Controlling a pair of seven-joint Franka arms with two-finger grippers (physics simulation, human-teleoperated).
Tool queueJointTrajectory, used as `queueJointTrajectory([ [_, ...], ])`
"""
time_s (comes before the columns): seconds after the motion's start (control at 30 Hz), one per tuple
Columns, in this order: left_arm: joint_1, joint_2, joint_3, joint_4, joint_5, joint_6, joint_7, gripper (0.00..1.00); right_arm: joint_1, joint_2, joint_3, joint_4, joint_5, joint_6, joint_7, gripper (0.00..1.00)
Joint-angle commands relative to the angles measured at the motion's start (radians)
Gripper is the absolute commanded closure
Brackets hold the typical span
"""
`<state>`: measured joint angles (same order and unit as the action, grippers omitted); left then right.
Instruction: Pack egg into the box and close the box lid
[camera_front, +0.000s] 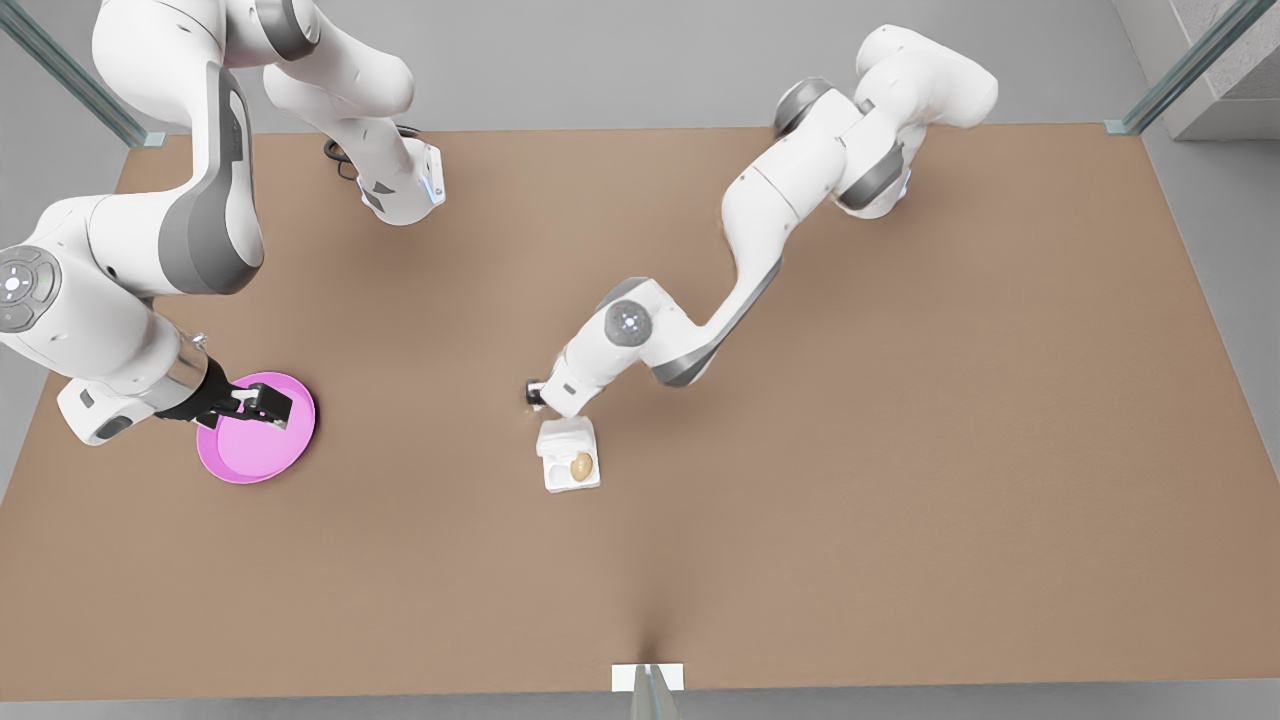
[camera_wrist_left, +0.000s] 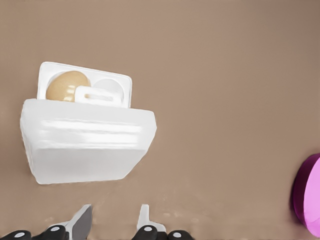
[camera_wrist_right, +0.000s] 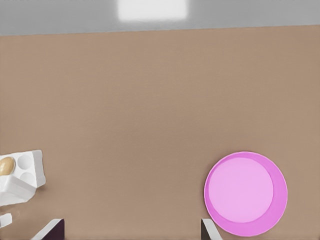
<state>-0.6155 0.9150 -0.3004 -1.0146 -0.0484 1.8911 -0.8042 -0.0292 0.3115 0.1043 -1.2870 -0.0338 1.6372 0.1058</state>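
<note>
The white box (camera_front: 557, 479) sits mid-table with the tan egg (camera_front: 581, 466) in one of its cups. Its lid (camera_front: 567, 437) is tilted up from the hinge and leans partly over the tray. In the left wrist view the lid (camera_wrist_left: 87, 145) covers the near cups, while the egg (camera_wrist_left: 65, 86) and an empty cup of the box (camera_wrist_left: 112, 86) show beyond it. My left gripper (camera_wrist_left: 114, 222) is open just behind the lid, holding nothing; it appears as the right gripper in the front view. My right gripper (camera_front: 262, 405) hovers open over the pink plate, far from the box (camera_wrist_right: 27, 167).
A round pink plate (camera_front: 250, 455) lies at the front view's left with nothing on it; the pink plate (camera_wrist_right: 277, 200) lies just beyond my right fingertips (camera_wrist_right: 50, 231). Bare brown table surrounds the box. Metal frame posts stand at the table's corners.
</note>
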Motion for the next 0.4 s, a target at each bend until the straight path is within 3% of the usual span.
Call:
queueJointTrajectory([
  [0.0, 0.036, -0.054, 0.003, -0.001, 0.002, -0.189, 0.058, 0.4, 0.0, 0.0, 0.0, 0.0, 0.0, 0.001, 0.0, 0.0],
  [0.03, 0.12, -0.149, 0.024, 0.001, 0.053, -0.559, 0.282, 0.4, 0.0, 0.0, 0.0, 0.0, 0.0, 0.0, 0.0, 0.0],
  [0.07, 0.201, -0.218, 0.047, 0.001, 0.133, -0.707, 0.408, 0.18, 0.0, 0.0, 0.0, 0.0, 0.0, 0.0, 0.0, 0.0],
  [0.1, 0.272, -0.257, 0.086, 0.002, 0.133, -0.705, 0.439, 0.0, 0.0, 0.0, 0.0, 0.0, 0.0, 0.001, 0.0, 0.0],
  [0.2, 0.37, -0.331, 0.296, 0.007, 0.122, -0.682, 0.605, 0.0, 0.002, 0.001, 0.0, 0.0, 0.002, 0.001, 0.0, 0.0],
  [0.23, 0.388, -0.347, 0.299, 0.005, 0.122, -0.682, 0.603, 0.0, 0.002, 0.0, 0.0, 0.0, 0.002, 0.001, 0.0, 0.0],
  [0.27, 0.448, -0.462, 0.296, -0.102, 0.096, -0.604, 0.606, 0.0, 0.0, 0.001, 0.0, 0.0, 0.002, 0.0, 0.0, 0.0],
  [0.3, 0.467, -0.676, 0.294, -0.432, 0.093, -0.34, 0.606, 0.0, 0.002, 0.0, 0.0, 0.0, 0.002, 0.001, 0.0, 0.0],
  [0.37, 0.482, -0.685, 0.293, -0.435, 0.073, -0.369, 0.605, 0.0, 0.0, 0.0, 0.0, 0.0, 0.002, 0.0, 0.0, 0.0],
])
